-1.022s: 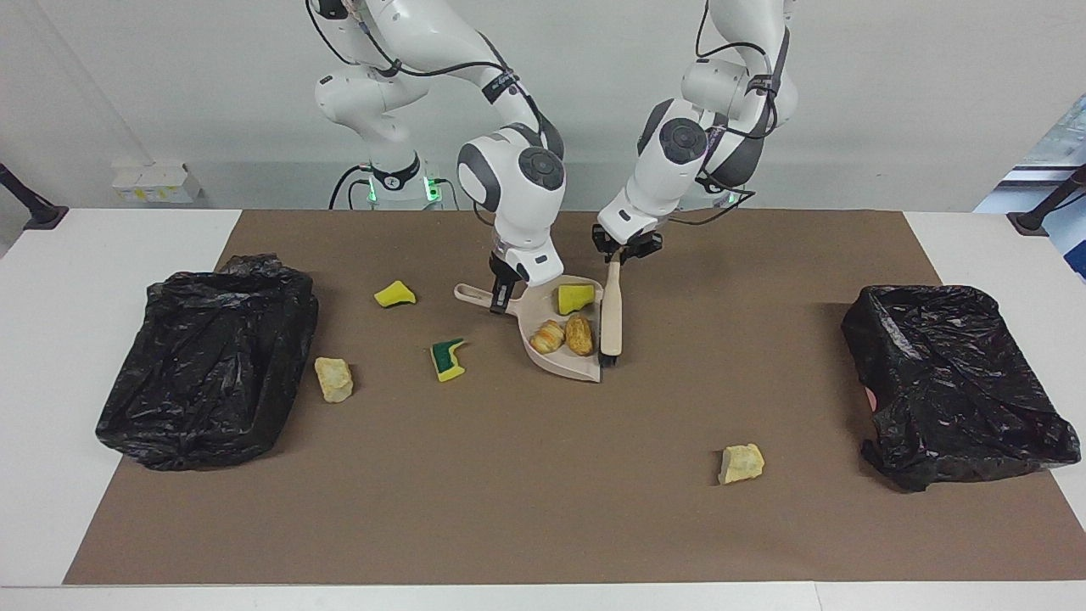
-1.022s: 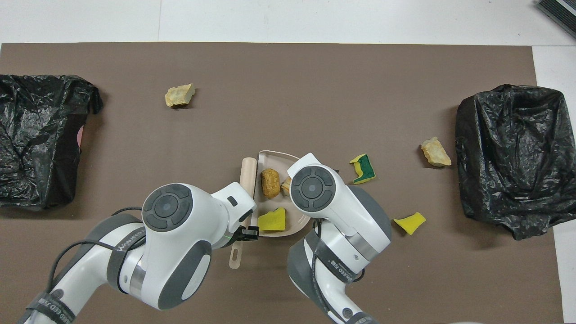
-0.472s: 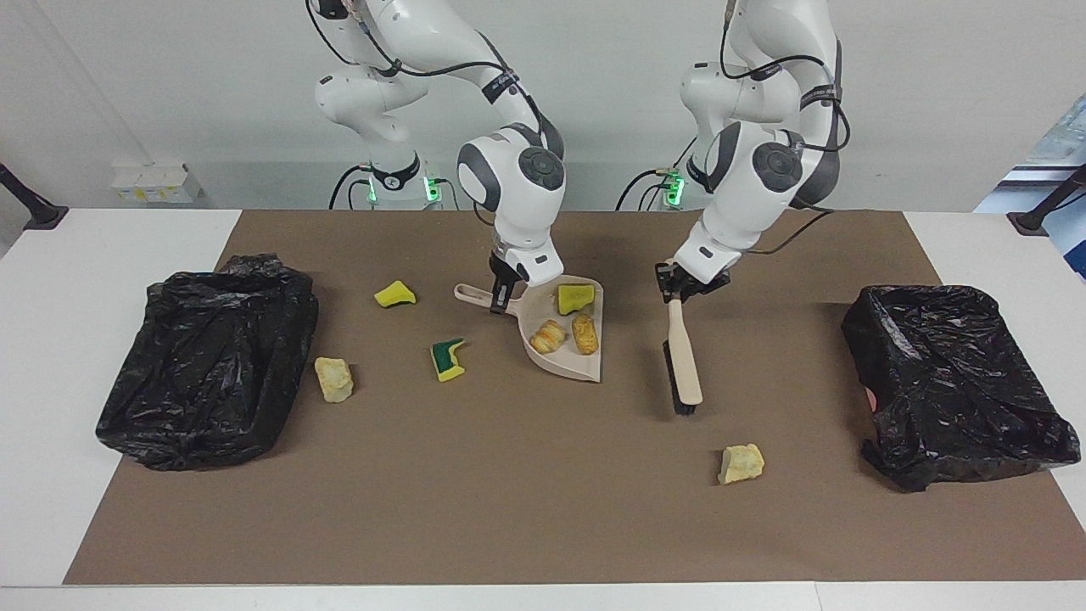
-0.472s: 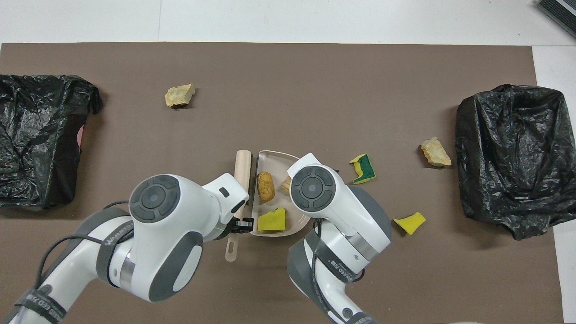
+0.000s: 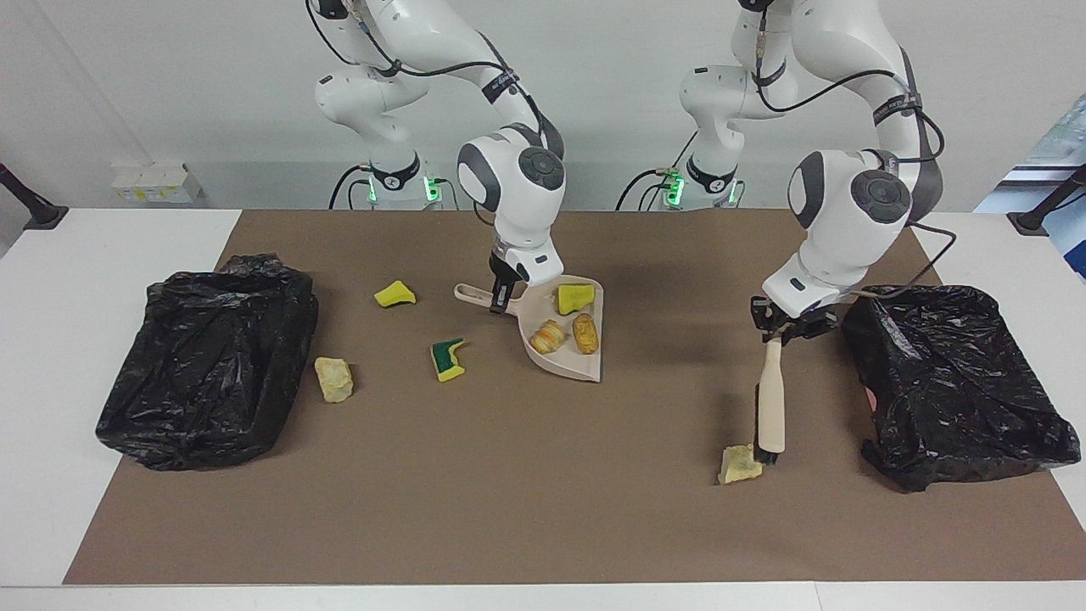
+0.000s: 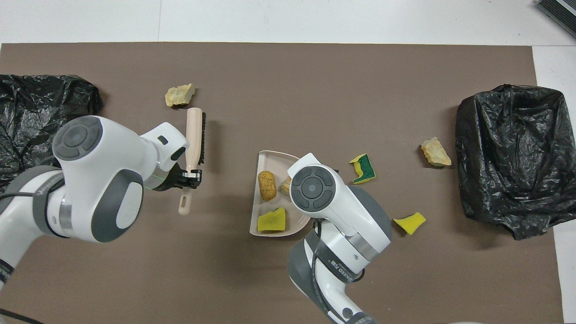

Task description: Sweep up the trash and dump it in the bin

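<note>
My left gripper [image 5: 785,327] [image 6: 191,173] is shut on the handle of the beige brush [image 5: 770,407] [image 6: 194,135]. Its bristle end is held above the mat near a tan chunk of trash [image 5: 740,463] [image 6: 179,95]. My right gripper [image 5: 502,293] is shut on the handle of the beige dustpan [image 5: 585,363] [image 6: 275,157]; from overhead its wrist hides the grip. In the pan lie a yellow sponge piece [image 5: 574,297] [image 6: 271,220] and two bread-like chunks [image 5: 548,336] [image 6: 267,185]. Loose on the mat are a yellow sponge [image 5: 394,294] [image 6: 409,223], a green-and-yellow sponge [image 5: 447,358] [image 6: 363,168] and another tan chunk [image 5: 333,378] [image 6: 435,152].
A bin lined with a black bag [image 5: 208,356] [image 6: 513,153] stands at the right arm's end of the brown mat. Another bin [image 5: 950,382] [image 6: 27,117] stands at the left arm's end, close to the brush.
My left gripper has carried the brush away from the dustpan toward the left arm's end and holds its bristles above the mat near the tan chunk. The right gripper and dustpan have stayed put.
</note>
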`<state>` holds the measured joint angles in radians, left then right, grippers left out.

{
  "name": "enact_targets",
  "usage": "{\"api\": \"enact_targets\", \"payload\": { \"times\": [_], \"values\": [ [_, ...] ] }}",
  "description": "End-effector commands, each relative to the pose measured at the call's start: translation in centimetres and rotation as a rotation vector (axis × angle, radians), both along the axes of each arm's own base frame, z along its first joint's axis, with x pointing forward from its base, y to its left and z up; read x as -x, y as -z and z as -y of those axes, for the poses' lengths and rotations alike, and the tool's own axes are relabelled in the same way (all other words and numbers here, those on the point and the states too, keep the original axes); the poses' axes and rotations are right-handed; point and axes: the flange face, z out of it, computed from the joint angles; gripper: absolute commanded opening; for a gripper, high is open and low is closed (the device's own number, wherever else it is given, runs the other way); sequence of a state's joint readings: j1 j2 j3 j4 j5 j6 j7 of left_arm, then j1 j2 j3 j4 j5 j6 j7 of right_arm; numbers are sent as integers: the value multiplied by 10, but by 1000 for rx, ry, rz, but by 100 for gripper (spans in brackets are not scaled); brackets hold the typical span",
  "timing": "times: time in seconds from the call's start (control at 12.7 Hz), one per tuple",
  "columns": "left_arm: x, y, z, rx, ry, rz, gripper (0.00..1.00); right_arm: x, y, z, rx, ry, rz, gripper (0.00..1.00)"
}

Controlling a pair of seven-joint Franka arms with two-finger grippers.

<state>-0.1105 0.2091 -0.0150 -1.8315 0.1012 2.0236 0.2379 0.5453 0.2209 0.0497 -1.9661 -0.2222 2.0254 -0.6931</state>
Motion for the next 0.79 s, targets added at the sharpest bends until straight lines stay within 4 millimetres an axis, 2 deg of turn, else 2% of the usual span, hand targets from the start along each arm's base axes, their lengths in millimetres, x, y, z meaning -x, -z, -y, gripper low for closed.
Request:
{"api": "enact_targets", "payload": {
  "times": [0.0, 0.08, 0.16, 0.24, 0.39, 0.55, 0.63, 0.71],
  "values": [
    [-41, -15, -17, -68, 87, 10, 0, 2, 9, -5, -11, 35, 19, 0],
    [-51, -15, -10, -77, 102, 7, 0, 2, 9, -5, -11, 35, 19, 0],
    [-58, -25, -6, -114, 125, 30, 0, 2, 9, -5, -11, 35, 19, 0],
    [-59, -20, -12, -131, 134, 25, 0, 2, 9, -4, -10, 35, 18, 0],
    [-68, 4, -11, -129, 169, 25, 0, 2, 9, -5, -11, 35, 19, 0],
    [-72, 10, -17, -145, 249, 20, 0, 2, 9, -5, -11, 35, 19, 0],
    [-75, 26, -16, -141, 256, 12, 0, 2, 9, -5, -11, 35, 19, 0],
    [-78, 26, -11, -135, 277, 48, 0, 2, 9, -5, -11, 35, 19, 0]
  ]
}}
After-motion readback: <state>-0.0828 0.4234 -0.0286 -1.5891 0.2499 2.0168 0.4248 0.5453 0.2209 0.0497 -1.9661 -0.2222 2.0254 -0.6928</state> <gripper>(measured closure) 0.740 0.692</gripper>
